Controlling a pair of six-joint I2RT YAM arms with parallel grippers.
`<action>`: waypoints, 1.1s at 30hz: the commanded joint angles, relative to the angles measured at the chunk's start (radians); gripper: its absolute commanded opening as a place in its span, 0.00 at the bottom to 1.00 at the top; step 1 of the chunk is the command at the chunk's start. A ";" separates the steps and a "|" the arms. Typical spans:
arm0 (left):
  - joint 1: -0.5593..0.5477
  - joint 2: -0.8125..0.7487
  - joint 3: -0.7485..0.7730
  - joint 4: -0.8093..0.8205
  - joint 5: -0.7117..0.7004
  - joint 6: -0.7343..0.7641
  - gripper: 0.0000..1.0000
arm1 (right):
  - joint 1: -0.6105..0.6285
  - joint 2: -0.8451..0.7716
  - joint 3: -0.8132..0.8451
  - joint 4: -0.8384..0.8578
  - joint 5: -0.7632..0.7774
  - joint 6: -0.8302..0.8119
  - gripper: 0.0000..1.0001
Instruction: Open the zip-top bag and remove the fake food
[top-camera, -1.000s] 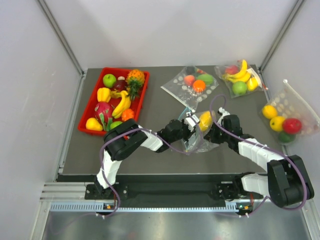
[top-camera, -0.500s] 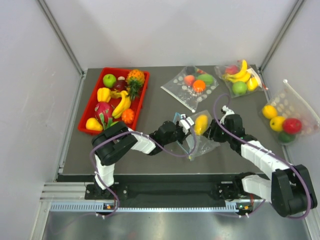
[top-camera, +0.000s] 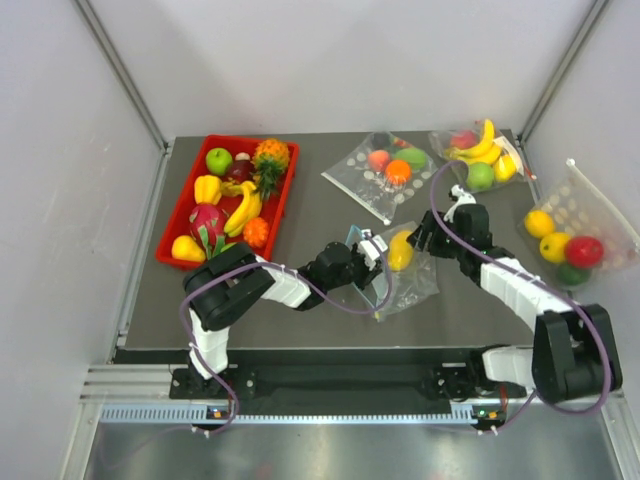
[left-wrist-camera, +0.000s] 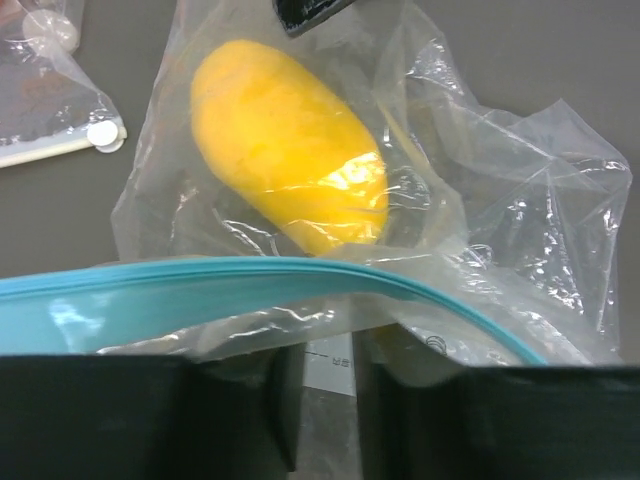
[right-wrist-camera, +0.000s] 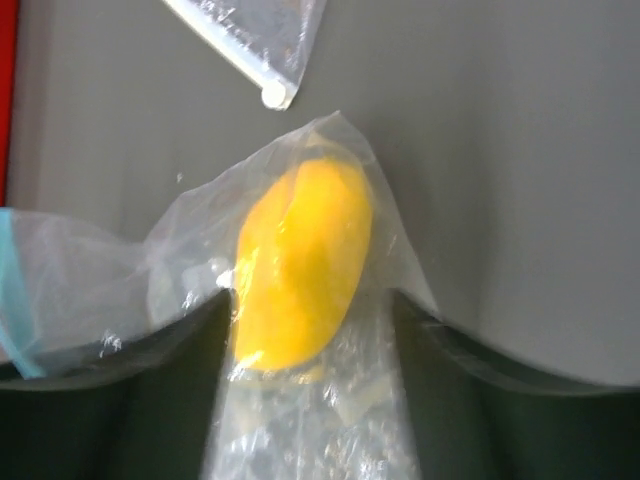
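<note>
With the left hand (left-wrist-camera: 328, 385) slightly open at the zip-top bag's mouth on the counter (top-camera: 320, 210) and the right hand (right-wrist-camera: 312, 335) spread wide, seemingly gripping nothing, a pull may drag bag and enclosed yellow fruit (right-wrist-camera: 300, 270) together.

Zip-top bag (left-wrist-camera: 480, 230) mouth partly behind left hand (left-wrist-camera: 326, 375)
</note>
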 joint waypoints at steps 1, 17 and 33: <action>0.004 -0.034 0.034 0.039 0.044 -0.016 0.32 | -0.024 0.097 0.056 0.110 -0.009 -0.011 0.55; 0.004 0.074 0.157 0.040 0.032 -0.026 0.88 | -0.024 0.221 -0.010 0.183 -0.086 0.011 0.00; 0.004 0.163 0.182 0.040 -0.125 0.030 0.87 | -0.022 0.159 -0.035 0.165 -0.123 0.006 0.00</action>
